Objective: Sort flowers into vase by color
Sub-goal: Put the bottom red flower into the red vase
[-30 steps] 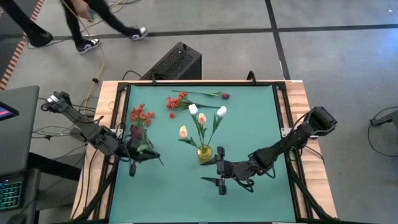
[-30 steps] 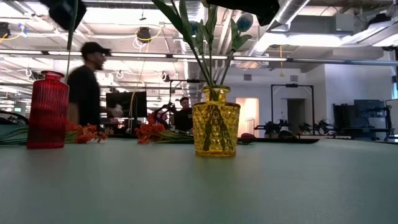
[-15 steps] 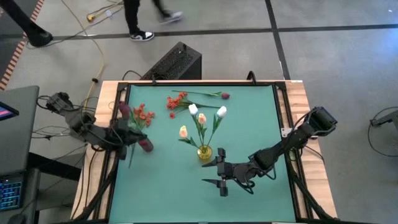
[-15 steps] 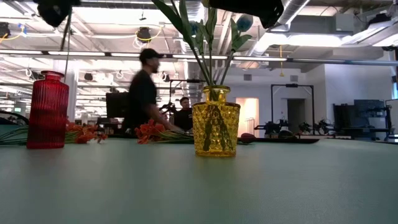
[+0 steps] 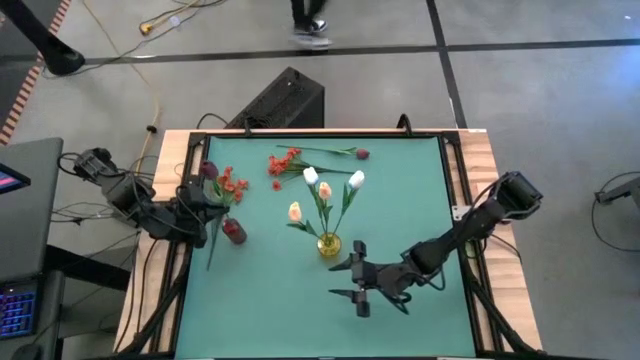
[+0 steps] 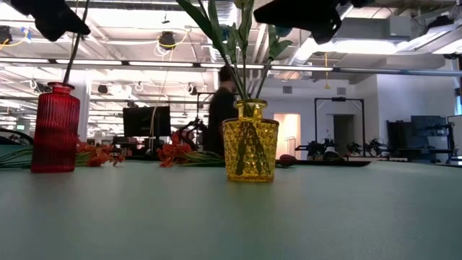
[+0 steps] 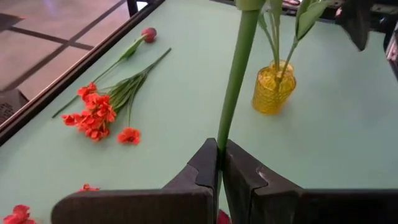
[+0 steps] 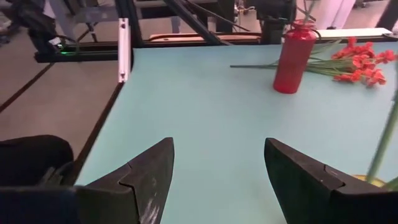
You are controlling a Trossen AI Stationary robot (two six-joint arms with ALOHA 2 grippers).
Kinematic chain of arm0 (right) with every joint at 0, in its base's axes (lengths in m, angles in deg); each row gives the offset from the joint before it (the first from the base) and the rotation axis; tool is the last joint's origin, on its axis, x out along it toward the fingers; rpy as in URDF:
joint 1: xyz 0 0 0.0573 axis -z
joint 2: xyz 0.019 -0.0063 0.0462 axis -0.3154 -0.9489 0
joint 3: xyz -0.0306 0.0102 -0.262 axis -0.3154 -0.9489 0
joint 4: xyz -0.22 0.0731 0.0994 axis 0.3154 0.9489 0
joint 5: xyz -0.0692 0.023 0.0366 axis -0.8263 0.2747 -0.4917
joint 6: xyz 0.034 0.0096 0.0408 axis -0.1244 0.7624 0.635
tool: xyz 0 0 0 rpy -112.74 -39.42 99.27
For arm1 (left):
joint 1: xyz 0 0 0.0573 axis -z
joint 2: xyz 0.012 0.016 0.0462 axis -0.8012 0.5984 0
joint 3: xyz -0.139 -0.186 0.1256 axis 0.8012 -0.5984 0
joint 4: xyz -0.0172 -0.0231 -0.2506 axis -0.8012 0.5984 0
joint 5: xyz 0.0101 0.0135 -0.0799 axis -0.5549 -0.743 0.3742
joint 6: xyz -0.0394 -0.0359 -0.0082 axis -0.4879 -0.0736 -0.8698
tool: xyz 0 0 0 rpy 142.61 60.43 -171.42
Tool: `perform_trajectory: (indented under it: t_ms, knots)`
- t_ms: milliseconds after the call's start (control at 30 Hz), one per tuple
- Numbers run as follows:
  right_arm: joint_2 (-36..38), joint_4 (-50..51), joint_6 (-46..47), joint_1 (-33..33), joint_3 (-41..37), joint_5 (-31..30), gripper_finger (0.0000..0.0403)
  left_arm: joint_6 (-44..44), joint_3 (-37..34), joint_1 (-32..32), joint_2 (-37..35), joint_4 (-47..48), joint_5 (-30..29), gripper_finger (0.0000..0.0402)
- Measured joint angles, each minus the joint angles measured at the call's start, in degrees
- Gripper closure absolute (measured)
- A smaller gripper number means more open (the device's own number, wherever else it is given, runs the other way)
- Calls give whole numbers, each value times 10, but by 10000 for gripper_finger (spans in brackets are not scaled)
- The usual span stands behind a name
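My left gripper [image 5: 203, 208] is over the table's left edge, shut on a green-stemmed flower with a dark maroon bud [image 5: 209, 170]. A red vase [image 5: 234, 232] stands just right of it. In the low view the stem [image 6: 74, 50] slants down toward that vase's mouth [image 6: 60, 85]; whether it is inside, I cannot tell. A yellow vase [image 5: 328, 245] holds white and peach tulips [image 5: 324, 190]. Red-orange blossoms [image 5: 230, 185] [image 5: 285, 163] and another maroon-bud flower [image 5: 358, 153] lie flat on the mat. My right gripper [image 5: 353, 284] hangs open near the yellow vase, with nothing between its fingers. My left gripper pinches the flower's stem [image 7: 222, 134] between its two fingers, some way below the bud. The fingers come from the table's left side, slanting a little downward, and lie across the stem. The flower is lifted, bud end up and toward the far edge.
The teal mat sits in a black frame [image 5: 190, 180] on a wooden table. There is bare mat along the near edge and at the right [image 5: 420, 200]. A black box [image 5: 285, 100] sits on the floor beyond the far edge. A person walks in the room behind.
My left gripper has drawn back toward the table's left and far edges and tipped, still shut on the stem. The maroon bud has swung from over the red vase toward the far left, and the vase now shows from above. My right gripper has kept still.
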Motion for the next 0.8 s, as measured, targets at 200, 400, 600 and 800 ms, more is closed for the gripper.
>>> perform_trajectory:
  t_ms: [200,400,600,800]
  knots:
    - [0,0,1,-11,0,0,127,-5,0,0,0,4,0,401]
    - [0,0,1,-19,0,0,127,-31,-1,0,0,30,0,401]
    - [0,0,1,-27,0,0,127,-46,-1,0,1,35,2,401]
    - [0,0,3,-34,0,-1,127,-45,-1,0,11,37,10,367]
